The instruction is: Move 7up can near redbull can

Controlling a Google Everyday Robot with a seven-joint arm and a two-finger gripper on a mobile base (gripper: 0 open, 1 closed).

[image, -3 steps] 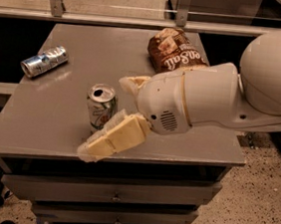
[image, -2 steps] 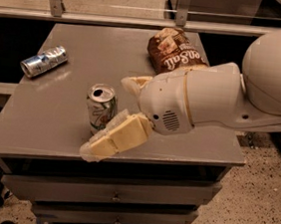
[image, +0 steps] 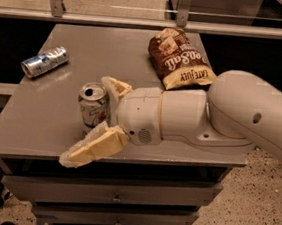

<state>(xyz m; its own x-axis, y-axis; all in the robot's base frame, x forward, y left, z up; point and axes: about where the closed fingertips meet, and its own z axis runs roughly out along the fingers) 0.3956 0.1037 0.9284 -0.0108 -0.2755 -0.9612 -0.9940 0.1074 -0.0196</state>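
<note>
The 7up can, white with green markings and a silver top, stands upright near the front of the grey table. The redbull can, slim and silver-blue, lies on its side at the table's left, well apart from the 7up can. My gripper is open and reaches in from the right. One cream finger is behind the 7up can and the other finger is in front of it, so the can sits between them. I cannot tell whether either finger touches it.
A brown chip bag lies at the table's back right, behind my arm. Drawers sit under the tabletop. A rail with glass panels runs behind the table. The table's front edge is just below the near finger.
My gripper has moved a little to the left, so its fingers now reach further around the 7up can. The 7up can has shifted a little to the left; the redbull can and the bag have stayed put.
</note>
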